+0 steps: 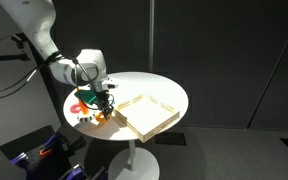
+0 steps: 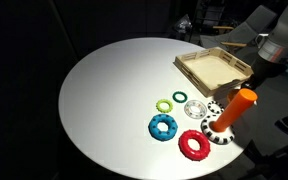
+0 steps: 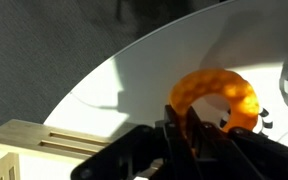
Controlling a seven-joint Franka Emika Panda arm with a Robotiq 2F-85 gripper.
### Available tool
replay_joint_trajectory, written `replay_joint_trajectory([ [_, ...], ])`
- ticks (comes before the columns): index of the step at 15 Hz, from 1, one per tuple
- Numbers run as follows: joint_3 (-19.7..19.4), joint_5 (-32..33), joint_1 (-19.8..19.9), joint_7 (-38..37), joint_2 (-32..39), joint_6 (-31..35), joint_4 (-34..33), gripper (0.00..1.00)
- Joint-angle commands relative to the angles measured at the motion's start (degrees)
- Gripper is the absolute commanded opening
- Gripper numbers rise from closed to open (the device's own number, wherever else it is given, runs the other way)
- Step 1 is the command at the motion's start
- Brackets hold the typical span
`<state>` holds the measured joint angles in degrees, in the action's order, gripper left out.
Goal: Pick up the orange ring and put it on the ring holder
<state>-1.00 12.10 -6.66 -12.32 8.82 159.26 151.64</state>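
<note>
Orange and doughnut-shaped, the orange ring (image 3: 216,97) fills the middle of the wrist view, lying on or just above the white counter (image 3: 154,65). We see the gripper (image 3: 194,125) pressed onto its near rim, pinching it. From the fingertips the ring's body spreads toward twelve o'clock, so we judge the hold to be on one edge, with the hole beyond the jaws. The coming move turns on the ring holder (image 2: 239,106). In an exterior view its orange peg rises from a patterned round base. In the wrist view a sliver of what seems to be that base shows at three o'clock, near the ring. We judge the next move to be a lift, then a short carry that way to bring the hole over the peg's tip. The wooden tray (image 3: 19,135) lies at eight o'clock of the gripper. The red ring (image 2: 194,145) rests just beside the holder's base, with the blue ring (image 2: 164,127) farther out. We cannot tell whether the orange ring is clear of the counter. In one exterior view we cannot separate it from the peg's own orange.
</note>
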Motion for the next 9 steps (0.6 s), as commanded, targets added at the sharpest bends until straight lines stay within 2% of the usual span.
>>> replay_joint_trajectory([
  [1, 1.42, -2.44, 0.54, 2.1, -5.31, -6.91, -1.56, 0.05],
  [9, 5.17, -11.1, 0.05, 7.3, -11.75, -16.93, -7.0, 0.05],
])
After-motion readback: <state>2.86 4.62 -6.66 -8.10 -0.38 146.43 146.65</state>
